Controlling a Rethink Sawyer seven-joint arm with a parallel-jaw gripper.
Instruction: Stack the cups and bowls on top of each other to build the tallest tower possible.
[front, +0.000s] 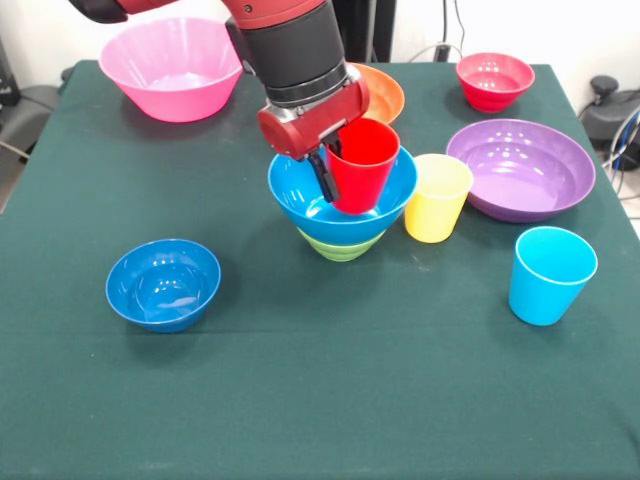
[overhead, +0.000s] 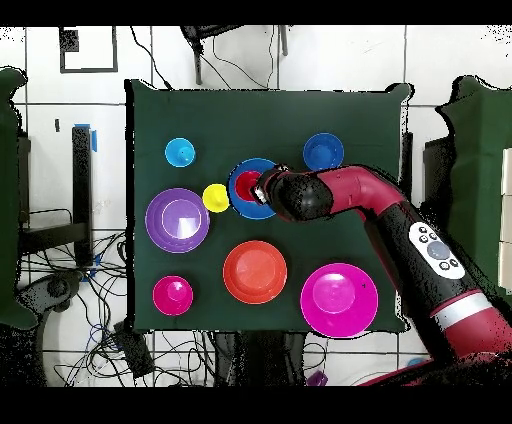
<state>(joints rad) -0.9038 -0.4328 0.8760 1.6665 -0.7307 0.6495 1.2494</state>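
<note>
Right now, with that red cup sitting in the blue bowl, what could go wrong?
The red cup leans inside the large blue bowl, so it may tip when the gripper lets go. That bowl rests on the small green bowl, so a nudge could topple the pile. The yellow cup stands close and might get knocked.

The red cup (front: 362, 164) stood upright and slightly tilted inside the large blue bowl (front: 340, 205), its rim at the gripper (front: 328, 168). That bowl sat nested on the green bowl (front: 341, 246), directly beneath the gripper. The yellow cup (front: 437, 197) stood just beside this stack of 3, touching the blue bowl's rim.
</note>
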